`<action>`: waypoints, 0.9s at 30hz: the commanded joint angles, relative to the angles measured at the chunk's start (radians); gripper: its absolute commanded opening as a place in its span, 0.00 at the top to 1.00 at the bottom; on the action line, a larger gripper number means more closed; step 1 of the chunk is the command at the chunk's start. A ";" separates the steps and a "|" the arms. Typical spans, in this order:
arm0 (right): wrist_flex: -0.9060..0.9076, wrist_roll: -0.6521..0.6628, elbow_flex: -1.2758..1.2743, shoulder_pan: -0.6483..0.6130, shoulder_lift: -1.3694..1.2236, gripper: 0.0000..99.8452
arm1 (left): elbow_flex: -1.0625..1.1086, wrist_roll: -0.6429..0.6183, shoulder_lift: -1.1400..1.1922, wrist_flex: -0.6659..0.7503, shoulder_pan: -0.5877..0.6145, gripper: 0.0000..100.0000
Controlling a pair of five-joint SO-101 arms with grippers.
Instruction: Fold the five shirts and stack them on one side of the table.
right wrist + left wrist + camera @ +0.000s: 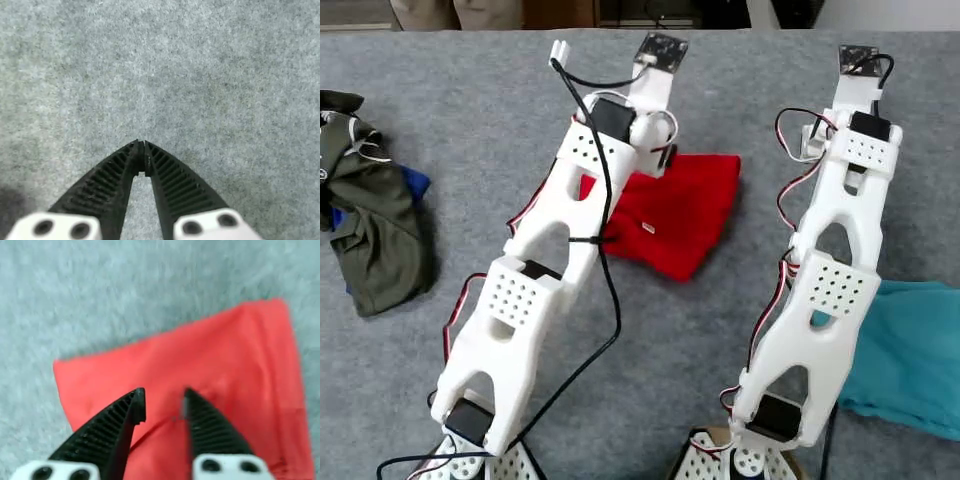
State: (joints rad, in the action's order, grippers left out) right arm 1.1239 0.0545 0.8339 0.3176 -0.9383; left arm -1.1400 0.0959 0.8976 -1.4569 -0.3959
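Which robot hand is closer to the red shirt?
The left. The left gripper hangs right above the red shirt, its fingers apart. The right gripper is shut above the grey table, off to the side of the shirt.

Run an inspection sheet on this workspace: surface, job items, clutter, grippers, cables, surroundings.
Surface: grey felt-like table cover, flat.
Job's things: folded red fabric shirt mid-table, below the left arm's wrist; crumpled dark olive shirt at the left edge, with blue cloth showing under it; teal fabric shirt at the right edge, partly behind the right arm.
Clutter: nothing seen.
Grippers: left gripper open over the red shirt; right gripper shut over bare cover.
Cables: black cable hangs loose along the left arm; thin coloured wires loop beside the right arm.
Surroundings: brown furniture past the far edge, too dim to identify.
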 commanded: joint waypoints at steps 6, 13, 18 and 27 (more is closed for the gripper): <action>0.003 -0.003 0.056 0.007 0.002 0.99 | 0.157 -0.003 -0.012 -0.048 0.021 0.98; 0.003 -0.002 0.056 0.005 0.004 0.99 | 0.285 0.064 -0.012 -0.046 0.052 0.98; 0.092 0.063 0.116 -0.041 0.038 0.99 | 0.181 0.064 -0.021 -0.054 0.089 0.98; 0.571 0.264 0.483 -0.229 0.206 0.99 | -0.279 0.064 0.004 -0.167 0.160 0.98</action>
State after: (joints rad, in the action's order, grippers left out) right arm 1.5106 0.2631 1.1316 0.1749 -0.8968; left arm -1.2812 0.1542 0.8976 -1.6164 -0.2793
